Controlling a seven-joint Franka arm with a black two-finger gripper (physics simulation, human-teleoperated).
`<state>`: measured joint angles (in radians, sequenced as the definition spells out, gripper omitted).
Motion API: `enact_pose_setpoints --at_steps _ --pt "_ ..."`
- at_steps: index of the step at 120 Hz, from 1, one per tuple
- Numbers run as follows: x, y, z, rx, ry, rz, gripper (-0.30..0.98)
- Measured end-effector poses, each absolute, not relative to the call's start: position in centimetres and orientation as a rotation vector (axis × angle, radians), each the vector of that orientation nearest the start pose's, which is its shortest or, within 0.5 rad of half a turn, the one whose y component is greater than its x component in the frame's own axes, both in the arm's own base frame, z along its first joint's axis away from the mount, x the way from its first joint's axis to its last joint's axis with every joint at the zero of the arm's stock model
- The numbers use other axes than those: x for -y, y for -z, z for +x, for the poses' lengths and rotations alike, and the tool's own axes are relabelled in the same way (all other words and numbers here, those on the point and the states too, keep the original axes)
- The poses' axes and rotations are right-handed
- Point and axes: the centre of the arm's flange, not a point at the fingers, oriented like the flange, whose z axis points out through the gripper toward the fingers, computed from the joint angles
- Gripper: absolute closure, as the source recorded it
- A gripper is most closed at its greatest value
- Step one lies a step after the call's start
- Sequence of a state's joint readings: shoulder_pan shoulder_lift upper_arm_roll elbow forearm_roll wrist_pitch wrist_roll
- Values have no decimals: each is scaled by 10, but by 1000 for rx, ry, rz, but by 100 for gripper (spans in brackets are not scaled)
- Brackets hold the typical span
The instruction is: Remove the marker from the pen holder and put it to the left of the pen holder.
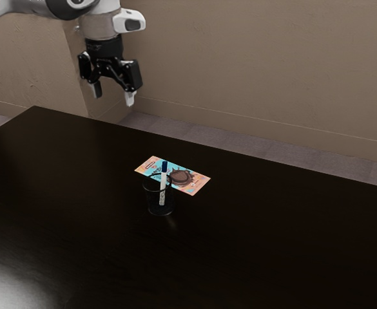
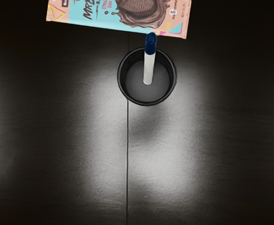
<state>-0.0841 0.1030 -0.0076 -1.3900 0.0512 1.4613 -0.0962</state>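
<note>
**Pale glare breaks up a dark surface**

Muted, soft light falls across the wall (image 1: 259,77) in the exterior view, while the surface (image 1: 272,225) is nearly black. A pale glare washes its corner at the lower left of that view, and a faint gleam lies near the base of the pen holder (image 2: 160,86).

In the wrist view, broad gray reflections spread around the holder and fade into darkness. A soft-edged shadow lies beside it, opposite the brightly colored packet (image 2: 76,16). The light's source cannot be told.
</note>
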Motion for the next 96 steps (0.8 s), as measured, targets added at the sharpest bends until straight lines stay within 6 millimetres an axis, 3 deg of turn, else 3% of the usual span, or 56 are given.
enact_pose_setpoints --at_steps 21,38,45,66,96 --pt "48 -629 581 29 -69 -3084 0" --pt "49 -559 614 38 -221 -3065 0" --pt "50 -539 622 41 -263 -3059 0" --pt "66 -450 648 5 -434 -3032 0" --pt "67 -405 665 10 -466 -3026 0"
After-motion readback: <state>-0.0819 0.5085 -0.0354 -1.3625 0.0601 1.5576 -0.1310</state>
